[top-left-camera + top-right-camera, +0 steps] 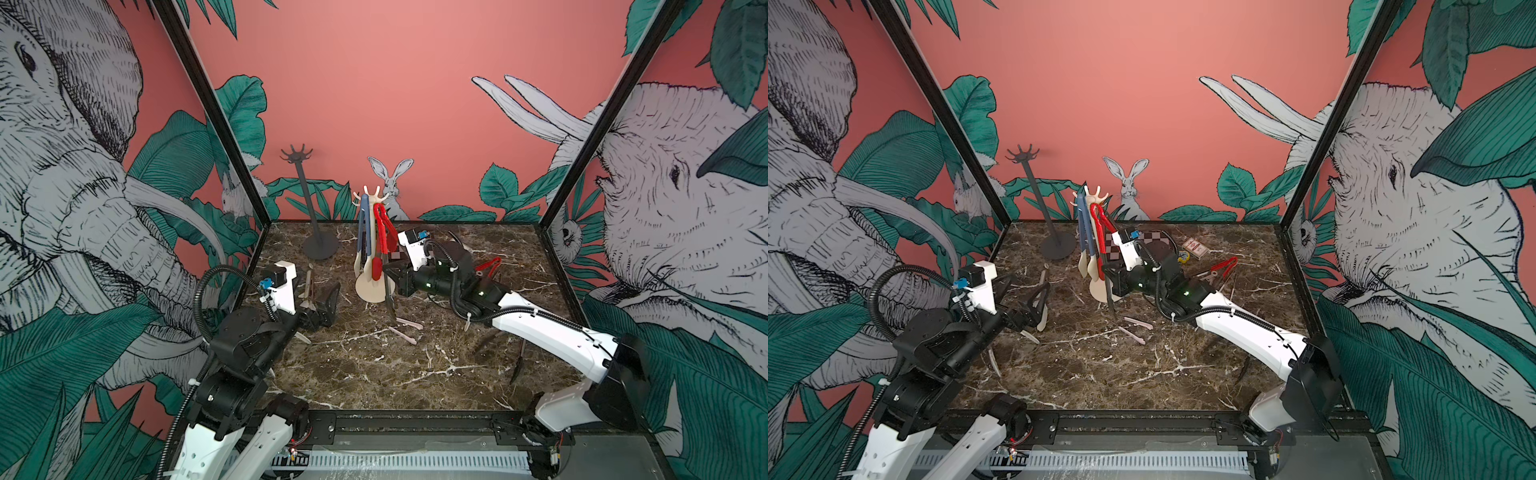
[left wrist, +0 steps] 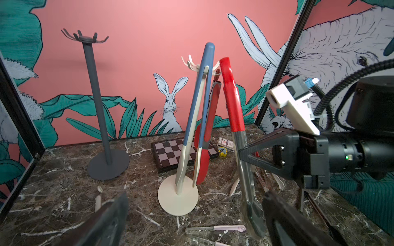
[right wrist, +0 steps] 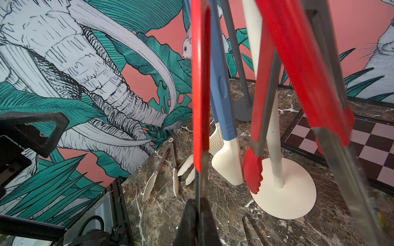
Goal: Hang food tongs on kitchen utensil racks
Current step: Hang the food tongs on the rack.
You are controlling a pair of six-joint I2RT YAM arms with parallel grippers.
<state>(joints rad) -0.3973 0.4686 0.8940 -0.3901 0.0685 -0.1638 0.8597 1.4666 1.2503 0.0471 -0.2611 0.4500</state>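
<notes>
In both top views, bare marble table [image 1: 374, 374] fills the lower middle of the frame, behind the black front rail [image 1: 415, 424]. At centre left the left gripper [image 1: 1034, 303] hovers with fingers spread wide, and cream-tipped tongs [image 1: 308, 291] lie just beside it. Pink-tipped tongs [image 2: 228, 228] lie at centre. Above them the right gripper [image 2: 242, 152] pinches one metal arm of the red-handled tongs [image 2: 231, 100]. Their top leans at the crown of the cream rack [image 1: 376, 291]; whether it is hooked I cannot tell. Blue tongs [image 2: 204, 85] hang from a prong there. The dark grey rack [image 1: 305, 195] stands well apart, near the back left edge.
</notes>
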